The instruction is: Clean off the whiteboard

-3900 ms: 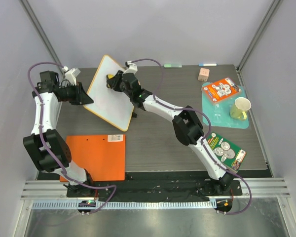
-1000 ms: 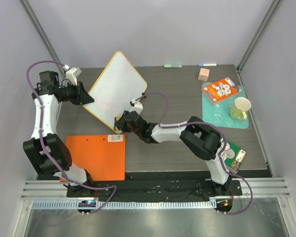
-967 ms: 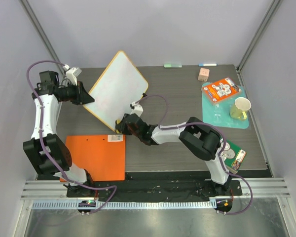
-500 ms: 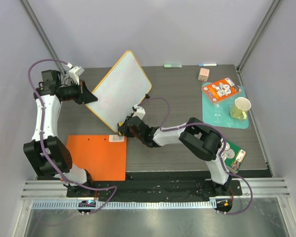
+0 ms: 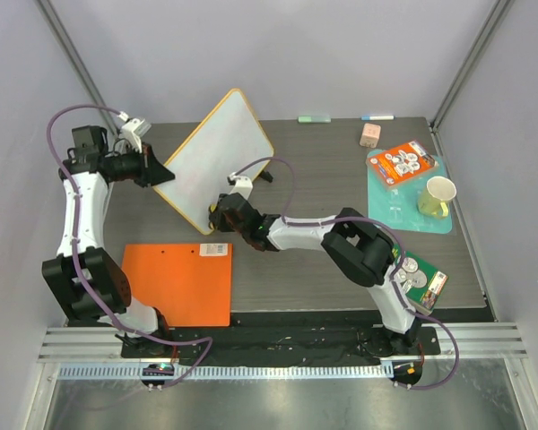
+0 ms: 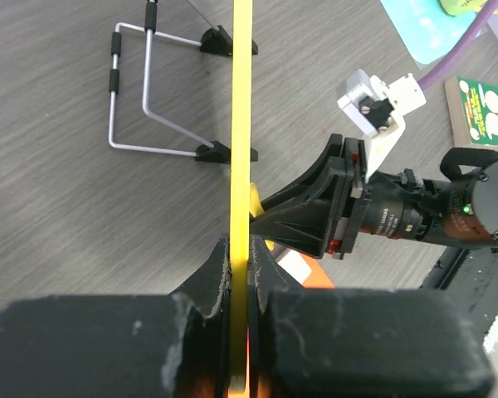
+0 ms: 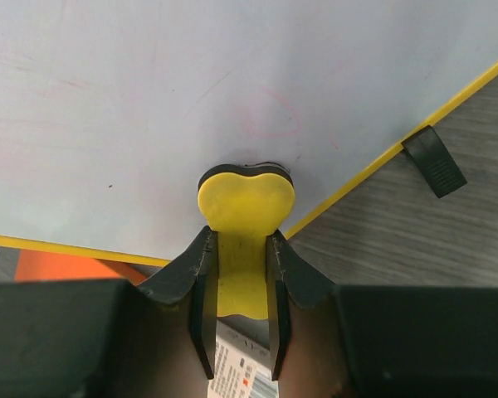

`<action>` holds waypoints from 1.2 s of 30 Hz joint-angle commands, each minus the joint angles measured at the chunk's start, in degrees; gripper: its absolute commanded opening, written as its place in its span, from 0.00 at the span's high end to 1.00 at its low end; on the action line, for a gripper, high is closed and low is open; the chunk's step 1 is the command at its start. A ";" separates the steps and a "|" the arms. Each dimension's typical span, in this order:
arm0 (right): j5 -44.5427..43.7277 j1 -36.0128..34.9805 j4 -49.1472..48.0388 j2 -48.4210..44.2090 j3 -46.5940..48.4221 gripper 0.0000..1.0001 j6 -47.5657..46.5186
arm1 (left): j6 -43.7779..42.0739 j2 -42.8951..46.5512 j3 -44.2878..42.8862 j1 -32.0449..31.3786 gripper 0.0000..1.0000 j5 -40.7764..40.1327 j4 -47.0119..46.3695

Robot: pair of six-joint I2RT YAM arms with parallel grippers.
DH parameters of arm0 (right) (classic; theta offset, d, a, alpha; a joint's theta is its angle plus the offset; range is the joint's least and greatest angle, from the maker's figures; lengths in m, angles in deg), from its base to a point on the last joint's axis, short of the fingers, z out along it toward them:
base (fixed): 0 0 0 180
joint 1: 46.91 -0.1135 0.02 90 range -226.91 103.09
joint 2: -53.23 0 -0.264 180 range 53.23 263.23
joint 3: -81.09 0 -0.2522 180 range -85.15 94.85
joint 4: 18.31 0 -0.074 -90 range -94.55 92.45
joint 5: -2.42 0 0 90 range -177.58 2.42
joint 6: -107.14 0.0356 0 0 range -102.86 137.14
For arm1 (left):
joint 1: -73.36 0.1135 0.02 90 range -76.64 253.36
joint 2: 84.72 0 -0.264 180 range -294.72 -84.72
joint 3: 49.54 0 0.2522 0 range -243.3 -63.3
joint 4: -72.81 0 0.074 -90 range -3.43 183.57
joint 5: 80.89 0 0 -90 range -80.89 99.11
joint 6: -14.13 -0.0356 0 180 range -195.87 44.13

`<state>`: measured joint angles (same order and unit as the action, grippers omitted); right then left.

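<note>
The whiteboard, white with a thin yellow rim, is lifted and tilted above the table's left half. My left gripper is shut on its left edge. In the left wrist view the rim runs edge-on between the left gripper jaws. My right gripper is at the board's lower corner, shut on a yellow eraser. The eraser's dark pad presses the white face just below faint pink marks. The right gripper jaws clamp the eraser's stem.
An orange clipboard-like sheet lies front left. A wire stand sits under the board. At right are a teal mat with a yellow cup, an orange package and a green package. A pink block lies at the back.
The eraser went from the board's upper part to its lower corner, then edged up and left. The left gripper raised and tilted the board steeper, tightening on its rim.
</note>
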<state>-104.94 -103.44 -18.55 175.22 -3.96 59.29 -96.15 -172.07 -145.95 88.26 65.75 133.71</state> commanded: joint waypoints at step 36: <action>-6.01 2.57 -21.77 3.33 13.02 0.99 -7.44 | 11.05 -12.40 -13.67 0.13 1.00 6.99 -4.87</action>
<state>-111.78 -100.45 -38.68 175.70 4.08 52.58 -85.22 -182.74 -154.67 88.54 67.59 128.53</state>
